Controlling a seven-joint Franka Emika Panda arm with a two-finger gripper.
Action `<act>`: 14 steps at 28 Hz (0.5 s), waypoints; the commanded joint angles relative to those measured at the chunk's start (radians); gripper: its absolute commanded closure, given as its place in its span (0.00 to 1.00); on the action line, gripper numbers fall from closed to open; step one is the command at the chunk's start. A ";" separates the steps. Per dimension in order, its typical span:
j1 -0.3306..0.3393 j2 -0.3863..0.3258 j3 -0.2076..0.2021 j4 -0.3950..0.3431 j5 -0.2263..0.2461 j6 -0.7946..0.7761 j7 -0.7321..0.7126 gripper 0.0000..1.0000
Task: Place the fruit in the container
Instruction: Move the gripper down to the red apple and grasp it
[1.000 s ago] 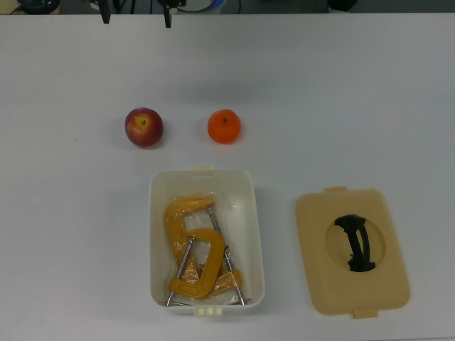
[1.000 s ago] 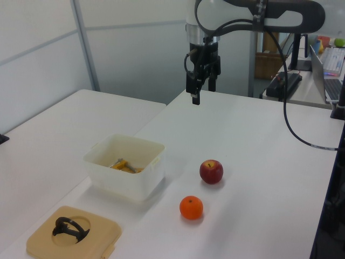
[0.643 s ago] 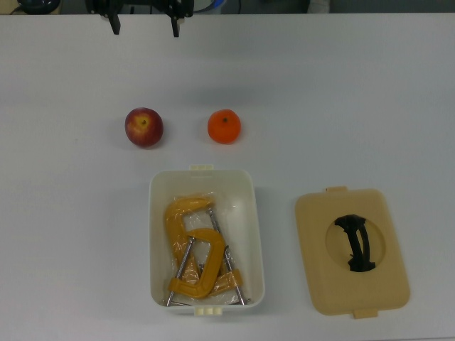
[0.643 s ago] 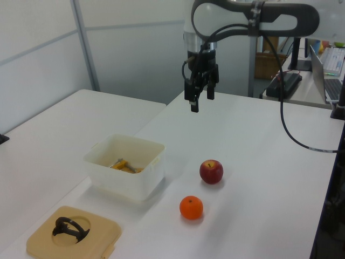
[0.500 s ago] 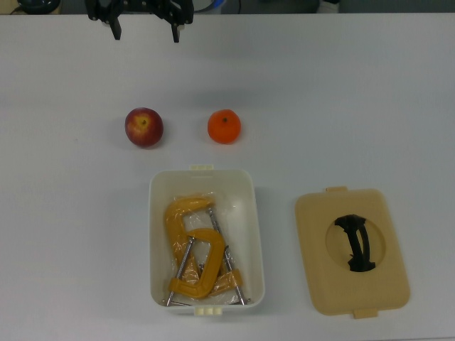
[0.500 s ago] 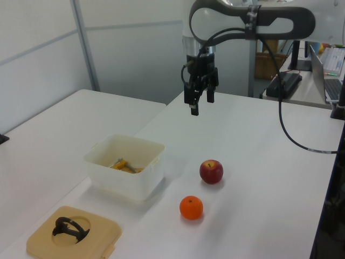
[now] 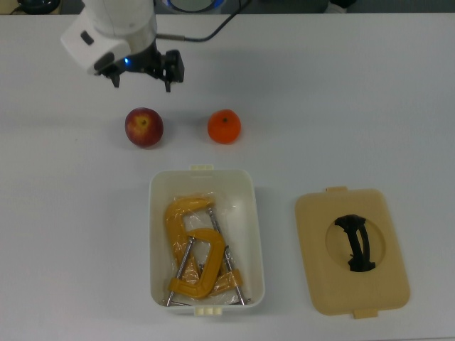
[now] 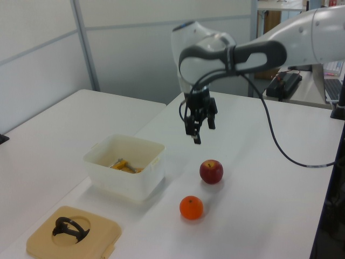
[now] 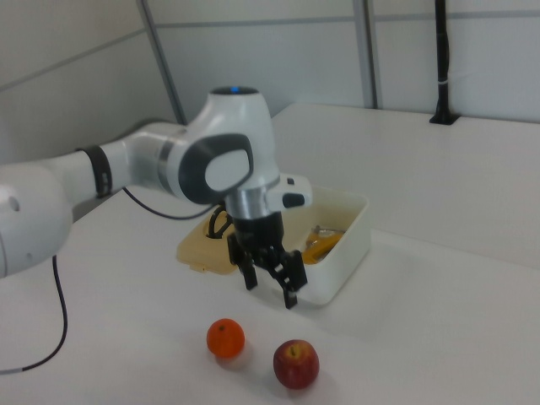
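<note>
- Gripper [image 7: 142, 77] hangs above the bench [image 7: 355, 106], jaws apart, apparently just behind the red apple [image 7: 144, 127].
- Orange [image 7: 224, 126] sits beside it.
- White tub [image 7: 256, 234] holds yellow C-clamps [image 7: 192, 249].

White Panda arm bent at elbow, wrist pointing down; black two-finger gripper [image 7: 142, 77] [image 8: 198, 131] [image 9: 269, 284] held above table surface; fingers spread apart, holding nothing.
</note>
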 commanded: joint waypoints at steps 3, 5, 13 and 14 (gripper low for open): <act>0.003 0.066 0.002 -0.046 -0.060 0.079 -0.018 0.00; 0.008 0.098 0.003 -0.049 -0.089 0.093 -0.013 0.00; 0.006 0.137 0.002 -0.106 -0.126 0.140 -0.012 0.00; 0.005 0.137 0.002 -0.127 -0.126 0.166 -0.013 0.00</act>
